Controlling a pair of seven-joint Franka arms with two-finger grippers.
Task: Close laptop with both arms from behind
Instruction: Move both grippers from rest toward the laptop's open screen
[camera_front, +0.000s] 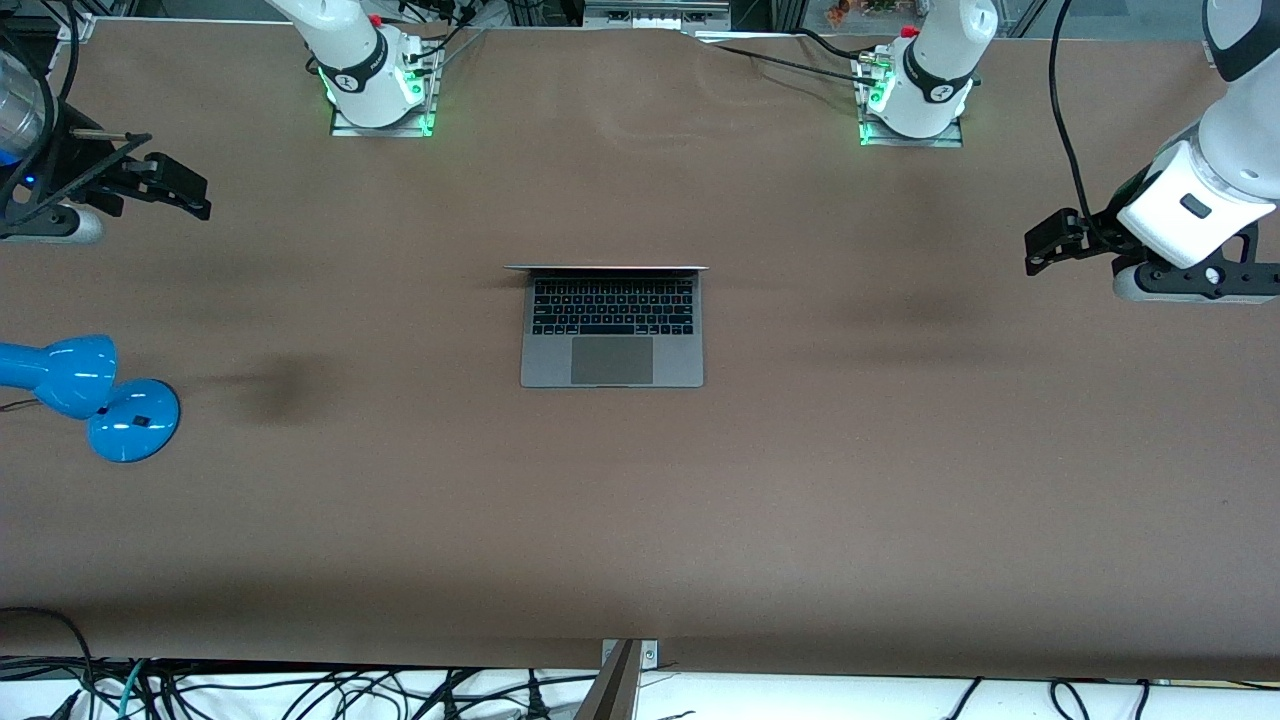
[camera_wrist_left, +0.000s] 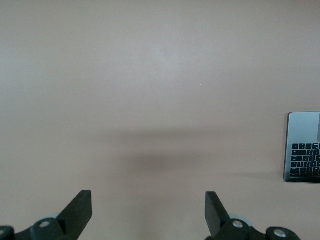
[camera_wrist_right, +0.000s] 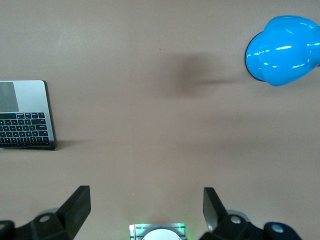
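Note:
The grey laptop (camera_front: 611, 328) stands open in the middle of the table, its lid upright and seen edge-on, keyboard and trackpad facing the front camera. Part of the laptop (camera_wrist_left: 304, 146) shows at the edge of the left wrist view, and the laptop (camera_wrist_right: 24, 116) also appears in the right wrist view. My left gripper (camera_front: 1040, 250) hangs open over bare table at the left arm's end, well apart from the laptop. My right gripper (camera_front: 190, 198) hangs open over the right arm's end, equally far away. Nothing sits between the fingers (camera_wrist_left: 80, 209) of the left gripper or the fingers (camera_wrist_right: 77, 207) of the right.
A blue desk lamp (camera_front: 95, 395) stands at the right arm's end, nearer the front camera than my right gripper; the lamp (camera_wrist_right: 282, 50) shows in the right wrist view. Both arm bases (camera_front: 380, 90) sit along the table's edge farthest from the front camera. Cables hang along the near edge.

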